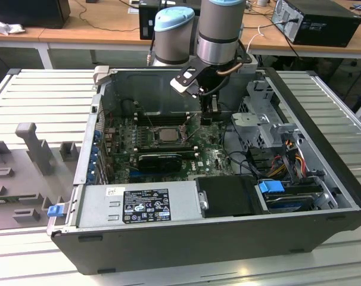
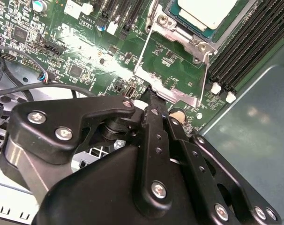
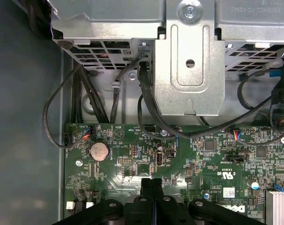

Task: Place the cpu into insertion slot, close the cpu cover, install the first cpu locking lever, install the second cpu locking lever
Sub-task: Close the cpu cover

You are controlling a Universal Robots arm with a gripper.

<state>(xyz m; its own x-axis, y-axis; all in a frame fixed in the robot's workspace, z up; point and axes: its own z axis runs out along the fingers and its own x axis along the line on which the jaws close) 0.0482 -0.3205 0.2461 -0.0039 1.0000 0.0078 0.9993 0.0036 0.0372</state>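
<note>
The cpu (image 2: 205, 11), a pale silver square, lies in the insertion slot (image 1: 153, 134) on the green board; it also shows as the cpu (image 1: 167, 133) in the exterior view. The cpu cover (image 2: 175, 93), a thin silver frame with a cut-out centre, stands swung open off the socket, its free edge towards me. My gripper (image 2: 151, 98) is shut with nothing between its fingers, and its tip is at that free edge. In the exterior view the gripper (image 1: 207, 113) hangs inside the case at the socket's right. The first wrist view shows the gripper (image 3: 151, 182) just above the board.
Long black memory slots (image 2: 245, 51) run beside the socket. A black card (image 1: 159, 159) lies in front of it. The metal drive cage (image 3: 189, 61) with black cables (image 3: 146, 108) stands close to the gripper. The case wall (image 1: 323, 119) and power supply (image 1: 139, 205) hem the board in.
</note>
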